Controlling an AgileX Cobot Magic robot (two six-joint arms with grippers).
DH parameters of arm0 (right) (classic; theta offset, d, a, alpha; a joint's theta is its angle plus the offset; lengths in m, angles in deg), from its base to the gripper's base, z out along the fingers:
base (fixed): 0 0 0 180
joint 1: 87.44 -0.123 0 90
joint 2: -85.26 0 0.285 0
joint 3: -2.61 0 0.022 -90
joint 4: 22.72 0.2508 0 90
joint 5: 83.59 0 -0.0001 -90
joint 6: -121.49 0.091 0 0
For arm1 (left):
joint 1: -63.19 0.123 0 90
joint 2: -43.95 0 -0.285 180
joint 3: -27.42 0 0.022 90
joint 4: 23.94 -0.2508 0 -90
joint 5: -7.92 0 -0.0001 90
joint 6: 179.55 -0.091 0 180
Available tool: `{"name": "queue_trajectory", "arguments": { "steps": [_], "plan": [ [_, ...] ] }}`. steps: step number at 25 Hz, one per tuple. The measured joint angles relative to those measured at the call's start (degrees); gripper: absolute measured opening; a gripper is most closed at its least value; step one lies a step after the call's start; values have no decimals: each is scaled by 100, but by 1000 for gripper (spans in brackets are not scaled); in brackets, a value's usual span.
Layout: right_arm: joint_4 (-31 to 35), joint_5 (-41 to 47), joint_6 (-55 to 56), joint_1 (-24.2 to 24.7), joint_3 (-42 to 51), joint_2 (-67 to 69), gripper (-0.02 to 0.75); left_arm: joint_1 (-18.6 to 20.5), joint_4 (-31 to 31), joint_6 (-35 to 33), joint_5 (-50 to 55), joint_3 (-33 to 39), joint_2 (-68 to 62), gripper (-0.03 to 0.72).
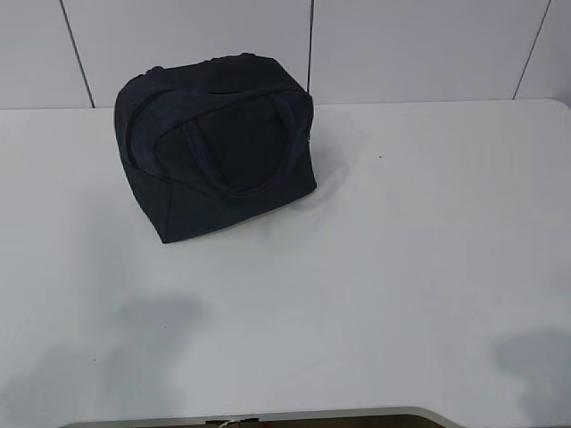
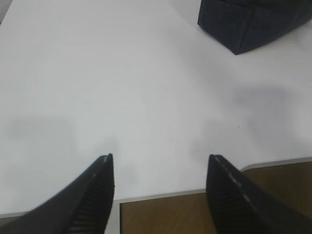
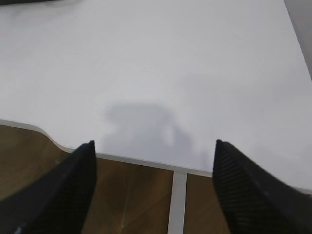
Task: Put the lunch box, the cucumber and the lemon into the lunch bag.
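Near edge first: left gripper (image 2: 160, 168) hangs over the table's front lip, jaws apart, nothing between them — just white tabletop (image 2: 122, 97) and a strip of brown floor below. Right gripper (image 3: 153, 151) same story, spread a bit wider, empty, also over the front edge. Neither arm shows in the exterior view, only their shadows on the near corners. Farther back, left of centre: lunch bag (image 1: 214, 147) sits upright on the table, dark navy, loop handle lying down across its front face, top looks closed. Its corner shows at the top right of the left wrist view (image 2: 253, 24), well apart from the jaws. Lunch box, cucumber and lemon can't be seen anywhere — can't tell where they are.
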Motion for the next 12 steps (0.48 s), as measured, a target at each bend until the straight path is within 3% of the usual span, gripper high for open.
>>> {"name": "queue_trajectory", "arguments": {
  "steps": [12],
  "plan": [
    [0, 0, 0, 0, 0, 0, 587, 0, 0, 0, 0, 0, 0, 431]
  ]
}}
